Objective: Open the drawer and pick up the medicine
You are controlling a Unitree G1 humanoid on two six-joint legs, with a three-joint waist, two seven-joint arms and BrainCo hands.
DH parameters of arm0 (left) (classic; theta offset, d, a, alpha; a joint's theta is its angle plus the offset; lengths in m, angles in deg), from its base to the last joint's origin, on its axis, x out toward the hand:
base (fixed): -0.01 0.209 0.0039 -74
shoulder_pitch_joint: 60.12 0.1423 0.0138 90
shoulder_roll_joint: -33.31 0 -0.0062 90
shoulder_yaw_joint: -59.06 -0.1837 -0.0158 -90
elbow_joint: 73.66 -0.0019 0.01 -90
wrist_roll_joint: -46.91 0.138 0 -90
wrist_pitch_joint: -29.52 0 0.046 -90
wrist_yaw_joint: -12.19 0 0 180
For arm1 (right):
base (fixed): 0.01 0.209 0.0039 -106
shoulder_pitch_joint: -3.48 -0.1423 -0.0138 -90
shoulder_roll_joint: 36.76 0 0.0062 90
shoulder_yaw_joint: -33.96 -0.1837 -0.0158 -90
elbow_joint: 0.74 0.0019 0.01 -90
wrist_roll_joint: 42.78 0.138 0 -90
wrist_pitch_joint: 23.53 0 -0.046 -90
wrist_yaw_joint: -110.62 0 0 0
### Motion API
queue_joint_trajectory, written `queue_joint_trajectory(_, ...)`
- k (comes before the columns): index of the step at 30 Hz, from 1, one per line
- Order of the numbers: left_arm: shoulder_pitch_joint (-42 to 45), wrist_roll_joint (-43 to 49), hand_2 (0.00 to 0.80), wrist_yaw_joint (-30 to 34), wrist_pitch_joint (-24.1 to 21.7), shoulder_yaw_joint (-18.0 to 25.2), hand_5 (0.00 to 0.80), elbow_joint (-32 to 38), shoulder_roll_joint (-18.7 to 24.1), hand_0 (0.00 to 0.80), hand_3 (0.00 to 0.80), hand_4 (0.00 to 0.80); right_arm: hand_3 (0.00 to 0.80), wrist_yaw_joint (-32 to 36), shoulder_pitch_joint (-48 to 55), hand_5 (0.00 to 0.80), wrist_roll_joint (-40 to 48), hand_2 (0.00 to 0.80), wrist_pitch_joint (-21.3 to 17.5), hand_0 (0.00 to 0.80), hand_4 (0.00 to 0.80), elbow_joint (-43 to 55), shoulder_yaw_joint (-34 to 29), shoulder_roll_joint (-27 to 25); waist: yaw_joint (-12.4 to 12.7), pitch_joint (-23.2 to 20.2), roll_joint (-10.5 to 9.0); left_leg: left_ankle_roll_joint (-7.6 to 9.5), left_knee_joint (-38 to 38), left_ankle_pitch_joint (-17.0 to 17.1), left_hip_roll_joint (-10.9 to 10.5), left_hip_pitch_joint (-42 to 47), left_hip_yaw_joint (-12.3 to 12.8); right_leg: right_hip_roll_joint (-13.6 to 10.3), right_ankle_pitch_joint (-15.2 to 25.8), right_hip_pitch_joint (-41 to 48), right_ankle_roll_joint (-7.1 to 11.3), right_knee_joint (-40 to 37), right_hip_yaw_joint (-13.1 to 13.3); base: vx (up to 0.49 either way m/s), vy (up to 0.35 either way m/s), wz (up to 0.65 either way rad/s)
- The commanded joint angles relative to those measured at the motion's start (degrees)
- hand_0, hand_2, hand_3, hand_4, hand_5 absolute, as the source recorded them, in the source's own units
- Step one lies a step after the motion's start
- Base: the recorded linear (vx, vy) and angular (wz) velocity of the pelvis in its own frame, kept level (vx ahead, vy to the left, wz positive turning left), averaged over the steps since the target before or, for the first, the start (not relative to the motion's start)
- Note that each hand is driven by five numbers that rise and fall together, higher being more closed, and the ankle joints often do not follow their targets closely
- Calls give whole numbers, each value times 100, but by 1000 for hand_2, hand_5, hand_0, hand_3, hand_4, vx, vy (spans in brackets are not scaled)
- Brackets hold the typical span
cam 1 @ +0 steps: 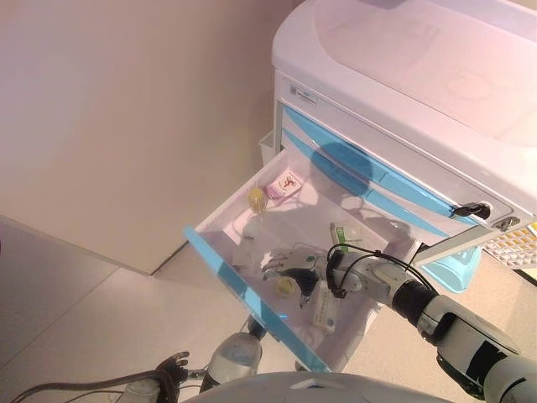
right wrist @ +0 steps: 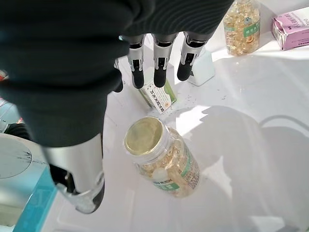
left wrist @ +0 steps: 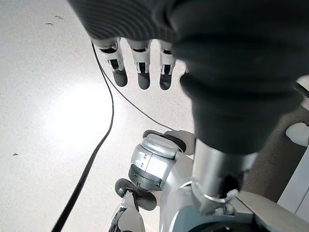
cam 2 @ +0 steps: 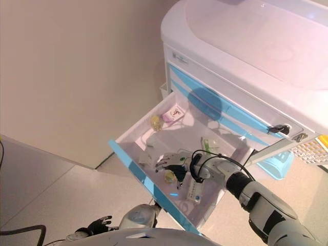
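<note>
The cart's lower drawer point(cam 1: 220, 220) stands pulled out, with a blue front strip point(cam 1: 252, 294). A clear bottle of yellow capsules point(right wrist: 161, 159) with a gold lid stands upright in the drawer. My right hand point(cam 1: 294, 264) hovers just above it point(cam 1: 287, 286), fingers point(right wrist: 159, 63) straight and thumb apart, open and holding nothing. A second capsule bottle point(cam 1: 256, 200), a pink box point(cam 1: 284, 185), a green-white box point(cam 1: 344, 237) and a white box point(cam 1: 323, 311) also lie in the drawer. My left hand point(cam 1: 172, 365) hangs open near the floor, fingers point(left wrist: 140, 67) straight.
The white cart top point(cam 1: 419, 67) overhangs the closed drawers with blue handles point(cam 1: 352, 164) above the open one. A lock with a key point(cam 1: 470, 210) sits at the cart's right. A light blue bin point(cam 1: 453, 273) hangs on its side. A beige wall stands to the left.
</note>
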Motion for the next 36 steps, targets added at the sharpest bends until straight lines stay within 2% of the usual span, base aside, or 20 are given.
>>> queue_joint_trajectory(1, -16, 150, 0, -36, -69, -246, 0, -146, -4, 0, 0, 0, 0, -284, 156, 0, -15, 0, -9, 0, 0, 516, 188, 4, 154, -67, -153, -39, 21, -427, -179, 66, -76, -346, -158, -302, 134, 705, 306, 0, 0, 0)
queue_joint_trajectory(36, 17, 150, 0, -39, -91, -334, 0, -13, -16, 0, 0, 0, 0, -694, 137, 0, -492, 0, 244, 0, 0, 344, 243, 44, 216, 23, -111, -6, 30, -424, -207, 47, -145, -350, -164, -323, 140, 731, 286, 1, 0, 1)
